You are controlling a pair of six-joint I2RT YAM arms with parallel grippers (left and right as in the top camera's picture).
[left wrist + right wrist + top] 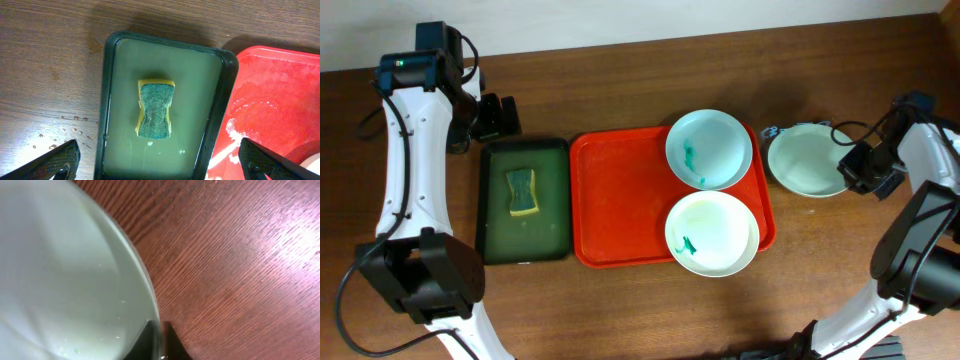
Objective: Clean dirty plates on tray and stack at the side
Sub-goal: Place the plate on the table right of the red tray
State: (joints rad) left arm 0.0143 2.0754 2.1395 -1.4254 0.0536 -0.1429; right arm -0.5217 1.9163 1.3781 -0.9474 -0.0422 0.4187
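Note:
The red tray (620,200) lies mid-table. Two white plates stand on its right side: the far one (709,149) and the near one (712,233), both with teal smears. A third plate (804,160), clean-looking, is right of the tray on the table. My right gripper (855,165) is opening at this plate's right rim; in the right wrist view the fingertips are at the rim of the plate (60,270). My left gripper (498,117) is open and empty behind the green tray; its fingers (160,160) spread wide above it.
A dark green tray (525,200) with water holds a yellow-green sponge (522,192), left of the red tray; it also shows in the left wrist view (112,100) with the sponge (155,109). Water drops lie on the wood beside it.

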